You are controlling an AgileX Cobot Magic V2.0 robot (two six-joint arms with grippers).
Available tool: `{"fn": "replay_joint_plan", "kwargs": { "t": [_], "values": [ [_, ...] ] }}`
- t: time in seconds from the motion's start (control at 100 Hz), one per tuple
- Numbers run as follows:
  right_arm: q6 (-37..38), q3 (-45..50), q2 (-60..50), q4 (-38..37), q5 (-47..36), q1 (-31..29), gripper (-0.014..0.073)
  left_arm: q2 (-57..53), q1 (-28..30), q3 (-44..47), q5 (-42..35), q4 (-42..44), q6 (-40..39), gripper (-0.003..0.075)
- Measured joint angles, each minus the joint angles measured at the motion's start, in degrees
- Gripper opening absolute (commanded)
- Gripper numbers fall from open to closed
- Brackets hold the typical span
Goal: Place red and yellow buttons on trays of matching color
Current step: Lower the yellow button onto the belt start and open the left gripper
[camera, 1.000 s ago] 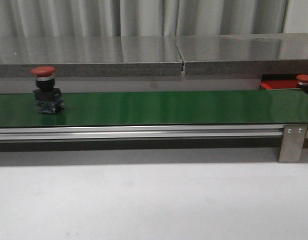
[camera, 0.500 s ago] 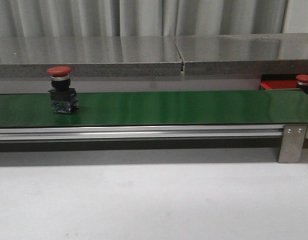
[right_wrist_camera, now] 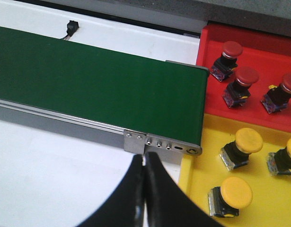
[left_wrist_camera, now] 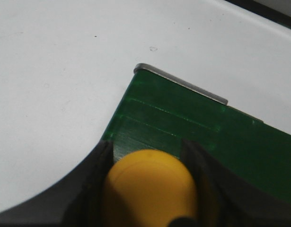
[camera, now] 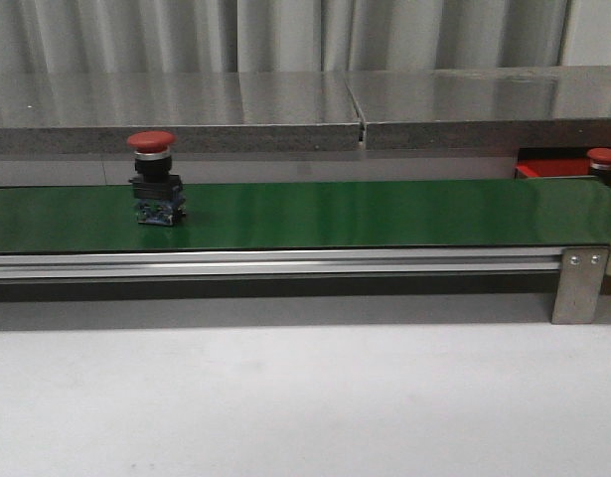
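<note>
A red button (camera: 155, 179) stood upright on the green belt (camera: 384, 213) at the left of the front frame, top-heavy under its glossy domed cap, so its dark boxy body looked the safer place to grip. The left gripper (left_wrist_camera: 147, 189) appeared clamped on a yellow button (left_wrist_camera: 150, 187), though the view was tight. The right gripper (right_wrist_camera: 144, 189) hung empty, fingers pressed together, beside the red tray (right_wrist_camera: 259, 47) and yellow tray (right_wrist_camera: 197, 165).
</note>
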Motion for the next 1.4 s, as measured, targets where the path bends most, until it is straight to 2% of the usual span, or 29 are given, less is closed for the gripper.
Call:
{"fn": "replay_joint_plan", "kwargs": {
  "t": [0.06,0.13,0.2,0.25,0.3,0.37,0.51,0.97,1.2,1.4],
  "values": [
    [0.0,0.0,0.0,0.0,0.0,0.0,-0.0069,0.24,-0.25,0.0,0.0,-0.41,0.0,0.0017],
    [0.0,0.0,0.0,0.0,0.0,0.0,-0.0069,0.28,-0.25,-0.1,0.0,-0.91,0.0,0.0122],
    [0.0,0.0,0.0,0.0,0.0,0.0,-0.0069,0.28,-0.36,-0.11,0.0,-1.27,0.0,0.0298],
    [0.0,0.0,0.0,0.0,0.0,0.0,-0.0069,0.38,-0.48,-0.11,-0.16,-1.27,0.0,0.0465],
    [0.0,0.0,0.0,0.0,0.0,0.0,-0.0069,0.64,-0.73,-0.11,-0.25,-0.87,0.12,0.06],
    [0.0,0.0,0.0,0.0,0.0,0.0,-0.0069,1.02,-1.31,-0.11,-0.11,-0.6,0.12,0.0721],
    [0.0,0.0,0.0,0.0,0.0,0.0,-0.0069,1.35,-3.13,0.0,0.13,-0.24,0.12,0.0674],
    [0.0,0.0,0.0,0.0,0.0,0.0,-0.0069,-1.2,-7.96,-4.13,2.97,4.54,0.2,0.0673],
    [0.0,0.0,0.0,0.0,0.0,0.0,-0.0069,-7.29,-9.65,-4.27,5.19,5.27,0.8,0.0673],
    [0.0,0.0,0.0,0.0,0.0,0.0,-0.0069,-18.15,-12.26,-1.55,5.44,5.26,1.57,0.0673]
  ]
}}
